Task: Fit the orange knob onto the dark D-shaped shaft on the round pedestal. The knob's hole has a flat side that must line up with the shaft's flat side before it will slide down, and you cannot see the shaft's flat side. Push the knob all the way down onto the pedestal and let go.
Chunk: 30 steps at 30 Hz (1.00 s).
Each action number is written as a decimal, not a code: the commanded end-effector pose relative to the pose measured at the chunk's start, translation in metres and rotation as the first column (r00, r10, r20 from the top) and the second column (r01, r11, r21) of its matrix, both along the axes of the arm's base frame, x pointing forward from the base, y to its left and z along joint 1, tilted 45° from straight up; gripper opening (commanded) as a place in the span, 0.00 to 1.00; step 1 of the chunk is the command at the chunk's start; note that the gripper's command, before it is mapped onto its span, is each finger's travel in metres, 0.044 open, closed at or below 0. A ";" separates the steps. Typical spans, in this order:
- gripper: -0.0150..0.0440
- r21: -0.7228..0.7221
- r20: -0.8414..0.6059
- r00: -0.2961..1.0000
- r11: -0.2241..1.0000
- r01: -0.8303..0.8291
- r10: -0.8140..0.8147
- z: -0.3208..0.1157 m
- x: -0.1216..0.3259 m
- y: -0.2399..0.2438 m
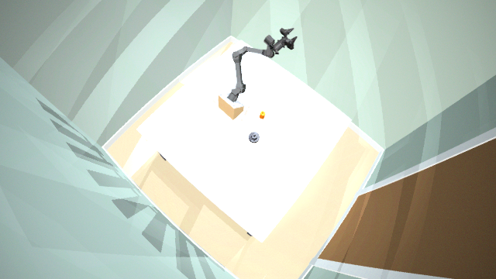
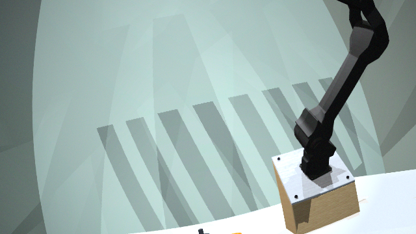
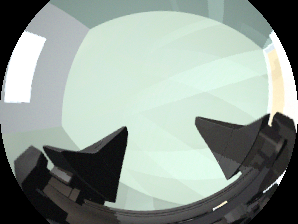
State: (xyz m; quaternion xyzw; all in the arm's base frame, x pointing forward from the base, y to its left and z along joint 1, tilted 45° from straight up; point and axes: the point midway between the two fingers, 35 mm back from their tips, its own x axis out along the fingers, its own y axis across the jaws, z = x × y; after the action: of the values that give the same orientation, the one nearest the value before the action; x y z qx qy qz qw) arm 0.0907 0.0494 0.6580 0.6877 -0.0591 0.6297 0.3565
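The orange knob (image 1: 262, 115) (image 2: 237, 233) stands on the white table; only its top edge shows at the bottom of the exterior view. The round grey pedestal (image 1: 250, 139) stands apart from the knob, below it in the top view. The dark shaft (image 1: 254, 136) (image 2: 201, 231) rises from the pedestal's middle with nothing on it. The shaft's flat side cannot be made out. My gripper (image 1: 294, 33) (image 3: 162, 125) is open and empty, raised high and far from both knob and pedestal. It is out of the exterior view.
The arm stands on a wooden block (image 1: 228, 108) (image 2: 328, 208) with a metal top plate (image 2: 283, 172), beside the knob. The white table (image 1: 240, 170) ends in edges all round. Pale walls (image 3: 125, 65) surround it, and only walls show between the fingers.
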 end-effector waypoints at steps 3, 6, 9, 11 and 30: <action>1.00 0.008 -0.014 1.000 1.000 0.028 -0.028 -0.002 0.007 -0.002; 1.00 -0.027 -0.104 0.982 0.987 0.158 -0.160 -0.016 0.048 -0.006; 1.00 -0.120 -0.195 0.935 0.953 0.278 -0.297 -0.037 0.093 -0.009; 1.00 -0.196 -0.245 0.891 0.920 0.340 -0.382 -0.053 0.122 -0.011; 1.00 -0.942 -0.215 0.536 0.318 0.106 -0.816 -0.311 0.281 -0.029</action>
State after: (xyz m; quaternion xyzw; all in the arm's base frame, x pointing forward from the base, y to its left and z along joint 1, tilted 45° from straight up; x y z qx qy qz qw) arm 0.3655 0.0220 0.3912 0.5750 0.1176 0.1512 0.7954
